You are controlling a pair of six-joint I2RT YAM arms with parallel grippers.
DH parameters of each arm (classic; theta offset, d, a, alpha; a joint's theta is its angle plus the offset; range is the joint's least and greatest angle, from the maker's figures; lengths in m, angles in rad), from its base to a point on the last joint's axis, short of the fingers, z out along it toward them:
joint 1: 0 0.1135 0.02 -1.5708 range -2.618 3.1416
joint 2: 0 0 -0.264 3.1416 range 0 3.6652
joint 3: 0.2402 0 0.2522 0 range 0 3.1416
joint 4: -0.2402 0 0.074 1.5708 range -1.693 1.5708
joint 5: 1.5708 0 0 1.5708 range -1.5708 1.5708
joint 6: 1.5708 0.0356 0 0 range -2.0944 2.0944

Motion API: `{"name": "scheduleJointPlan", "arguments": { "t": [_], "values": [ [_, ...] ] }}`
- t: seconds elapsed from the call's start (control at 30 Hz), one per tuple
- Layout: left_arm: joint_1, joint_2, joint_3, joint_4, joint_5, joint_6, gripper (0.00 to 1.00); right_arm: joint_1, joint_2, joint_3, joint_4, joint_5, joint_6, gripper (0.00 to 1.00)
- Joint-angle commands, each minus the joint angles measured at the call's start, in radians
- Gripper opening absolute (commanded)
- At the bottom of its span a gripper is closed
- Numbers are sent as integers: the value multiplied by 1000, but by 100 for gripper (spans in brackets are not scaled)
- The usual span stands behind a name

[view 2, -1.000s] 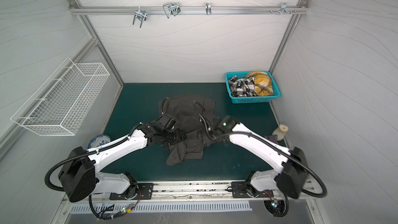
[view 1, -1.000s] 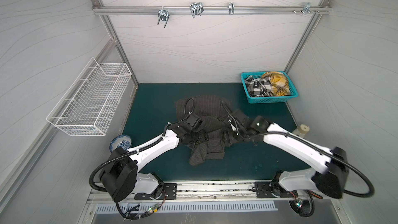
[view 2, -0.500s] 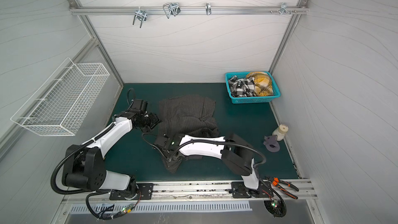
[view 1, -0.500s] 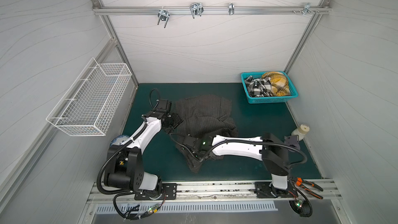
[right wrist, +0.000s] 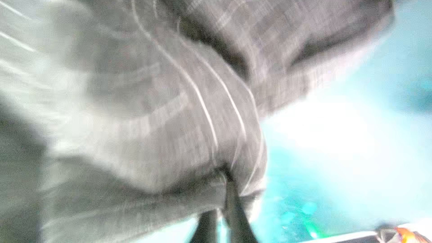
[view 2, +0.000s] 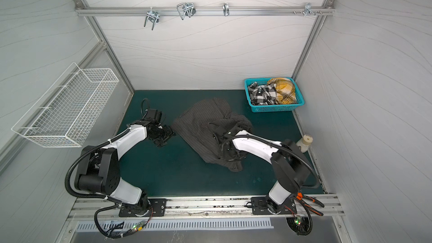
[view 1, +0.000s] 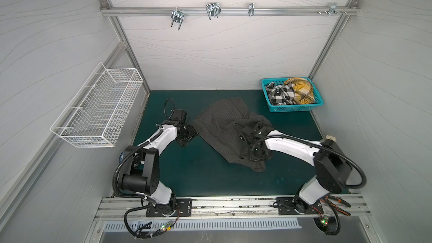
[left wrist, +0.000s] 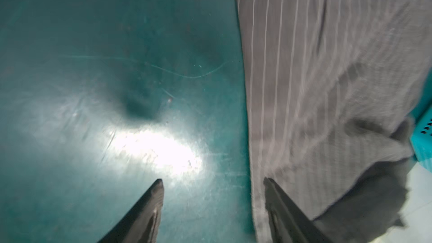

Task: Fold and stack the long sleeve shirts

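Fingers (left wrist: 149,206) of the left gripper (left wrist: 212,181) are seen spread apart and empty, one over the bare worktop (left wrist: 93,43), one over the edge of the grey striped shirt (left wrist: 304,66). The right gripper (right wrist: 219,197) is closed on a bunched fold of that shirt, though the wrist picture is blurred. Little of the task is judged done: the grey striped shirt is crumpled in the middle of the worktop, no fold is made, no stack is begun, and the checked shirt (view 1: 279,93) and the yellow plaid shirt (view 1: 301,90) are seen heaped in the turquoise basket (view 1: 294,108) at the back right corner. The basket's contents and the shirt's whole outline are shown only in both top views; there the right pinch is hidden under the wrist. That pinch and the left fingers' gap are given by the wrist views alone.
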Motion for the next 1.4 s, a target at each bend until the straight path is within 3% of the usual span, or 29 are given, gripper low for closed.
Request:
{"name": "scheduleJointPlan", "arguments": {
  "t": [0.0, 0.13, 0.37, 0.6, 0.7, 0.87, 0.93, 1.0, 1.1, 1.37],
  "values": [
    [-10, 50, 48, 88, 38, -9, 72, 2, -67, 18, -68, 23, -44, 54],
    [-20, 145, 65, 135, 66, -19, 73, 28, -101, 29, -85, -22, -17, 66],
    [-3, 259, 179, 191, 74, -14, 67, 208, -134, -10, -15, -110, 97, 67],
    [-4, 422, 412, 21, -48, 69, 61, 290, -98, -31, 38, -142, 178, 67],
    [-11, 471, 453, -18, -59, 84, 52, 284, -103, -27, 26, -124, 182, 67],
    [-45, 517, 474, -17, -32, 89, 28, 243, -132, -49, 31, -131, 194, 66],
    [-62, 531, 481, -11, -16, 85, 9, 217, -145, -73, 44, -157, 199, 66],
    [-73, 536, 497, -12, -6, 82, 0, 200, -157, -99, 57, -178, 209, 66],
    [-75, 492, 515, -1, 11, 61, 0, 182, -170, -138, 83, -194, 229, 69],
    [-126, 183, 608, 36, -22, 27, 0, 93, -133, -233, 337, -313, 240, 77]
  ]
}}
